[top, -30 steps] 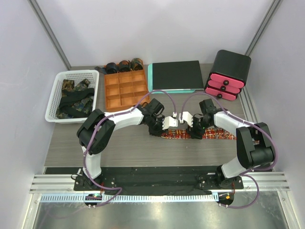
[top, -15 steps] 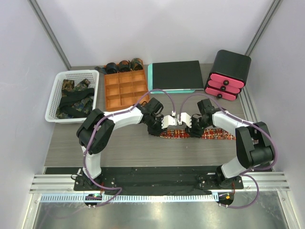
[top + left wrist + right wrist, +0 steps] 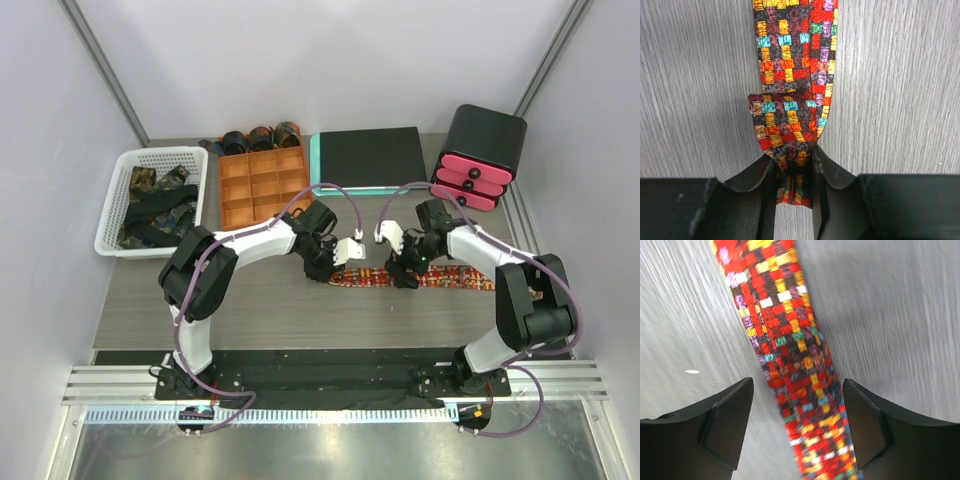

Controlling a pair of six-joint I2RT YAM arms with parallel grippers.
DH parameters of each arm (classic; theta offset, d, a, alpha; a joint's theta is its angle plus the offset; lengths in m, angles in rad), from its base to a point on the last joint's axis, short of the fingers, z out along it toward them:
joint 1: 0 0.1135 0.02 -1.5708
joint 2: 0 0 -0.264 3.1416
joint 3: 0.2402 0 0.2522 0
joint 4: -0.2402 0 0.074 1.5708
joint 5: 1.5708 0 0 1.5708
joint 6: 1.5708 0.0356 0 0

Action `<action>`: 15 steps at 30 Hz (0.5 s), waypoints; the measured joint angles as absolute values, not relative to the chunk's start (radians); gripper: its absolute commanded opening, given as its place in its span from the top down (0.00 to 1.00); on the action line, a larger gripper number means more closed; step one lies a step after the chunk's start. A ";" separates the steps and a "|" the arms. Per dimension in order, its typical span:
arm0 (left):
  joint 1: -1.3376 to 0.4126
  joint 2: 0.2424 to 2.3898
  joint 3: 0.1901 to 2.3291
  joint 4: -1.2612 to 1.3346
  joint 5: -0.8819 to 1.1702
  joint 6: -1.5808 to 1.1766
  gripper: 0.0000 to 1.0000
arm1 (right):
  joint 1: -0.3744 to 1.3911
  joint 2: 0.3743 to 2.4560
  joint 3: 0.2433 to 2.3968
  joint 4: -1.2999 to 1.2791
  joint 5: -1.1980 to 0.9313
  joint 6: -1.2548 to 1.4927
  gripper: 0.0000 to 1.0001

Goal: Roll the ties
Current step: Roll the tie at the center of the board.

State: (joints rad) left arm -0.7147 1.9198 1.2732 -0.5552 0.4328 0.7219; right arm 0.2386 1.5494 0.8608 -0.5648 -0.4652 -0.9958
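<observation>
Pinching first fold of checked tie (image 3: pixel 795 75) with left gripper (image 3: pixel 792 172); straddling it with right gripper (image 3: pixel 797 390), wide, empty. Barely started; three rolls (image 3: pixel 260 137) behind orange tray (image 3: pixel 225 190), more ties (image 3: pixel 155 205) left of tray.

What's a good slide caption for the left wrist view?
Left gripper pinches the folded end of the checked tie on the table.

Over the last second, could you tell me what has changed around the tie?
The right gripper opened its jaws above the checked tie while the left gripper shifted slightly left, still clamped on the tie's folded end. Everything else stayed put.
</observation>
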 measured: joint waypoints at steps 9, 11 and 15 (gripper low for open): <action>-0.715 1.920 1.274 -0.560 0.434 0.727 0.83 | 0.133 1.544 1.047 -0.560 -0.607 -0.339 0.42; -0.714 1.920 1.274 -0.560 0.434 0.727 0.83 | 0.129 1.579 1.048 -0.491 -0.664 -0.136 0.47; -0.714 1.920 1.274 -0.560 0.434 0.727 0.83 | 0.159 1.658 0.957 -0.299 -0.743 0.240 0.45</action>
State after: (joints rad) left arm -0.7139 1.9198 1.2736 -0.5602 0.4343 0.7269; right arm 0.1585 1.6585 0.9573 -0.2985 -0.7429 0.2401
